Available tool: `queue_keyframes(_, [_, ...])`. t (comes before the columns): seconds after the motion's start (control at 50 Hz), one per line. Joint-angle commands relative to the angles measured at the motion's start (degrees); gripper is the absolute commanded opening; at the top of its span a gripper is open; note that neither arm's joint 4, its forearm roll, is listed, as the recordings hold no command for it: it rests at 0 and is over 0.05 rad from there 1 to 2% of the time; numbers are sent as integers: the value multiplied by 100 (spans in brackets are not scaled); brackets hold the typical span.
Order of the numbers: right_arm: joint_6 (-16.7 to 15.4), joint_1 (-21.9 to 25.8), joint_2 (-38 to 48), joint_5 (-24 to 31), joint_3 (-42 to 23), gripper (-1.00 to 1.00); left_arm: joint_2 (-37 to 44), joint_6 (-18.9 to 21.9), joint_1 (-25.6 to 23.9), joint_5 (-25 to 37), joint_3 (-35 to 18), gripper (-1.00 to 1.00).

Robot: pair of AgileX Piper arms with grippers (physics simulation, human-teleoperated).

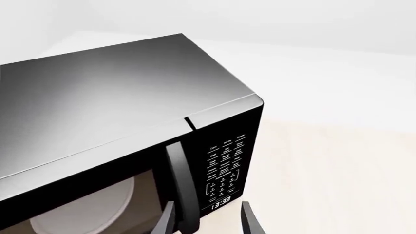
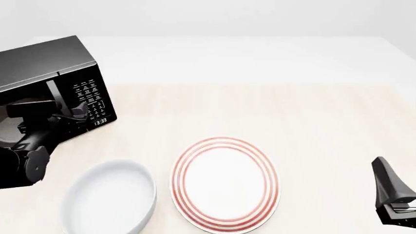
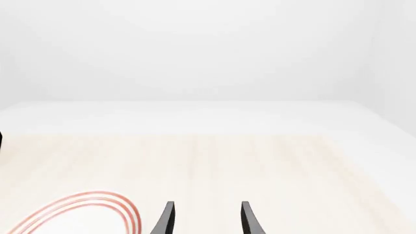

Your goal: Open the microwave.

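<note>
Front view: microwave (image 2: 48, 63) cut off at left edge, door mostly hidden behind left arm; left pincer (image 2: 77, 111) fingertips not resolvable against the black face. Keypad (image 1: 224, 168) labels too small to read. Right pincer (image 2: 392, 192) clipped at the frame corner. Plate (image 3: 85, 212) mostly out of frame in right wrist view.
</note>
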Motion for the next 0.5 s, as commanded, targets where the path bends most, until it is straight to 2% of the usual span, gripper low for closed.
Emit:
queue_keyframes(0.02, [1,1,-1,0,0,100,262,-29,21,1,-148,100])
queue_keyframes(0.5, [-1,0,2,-1,0,100,593,19,228,-106,-271,100])
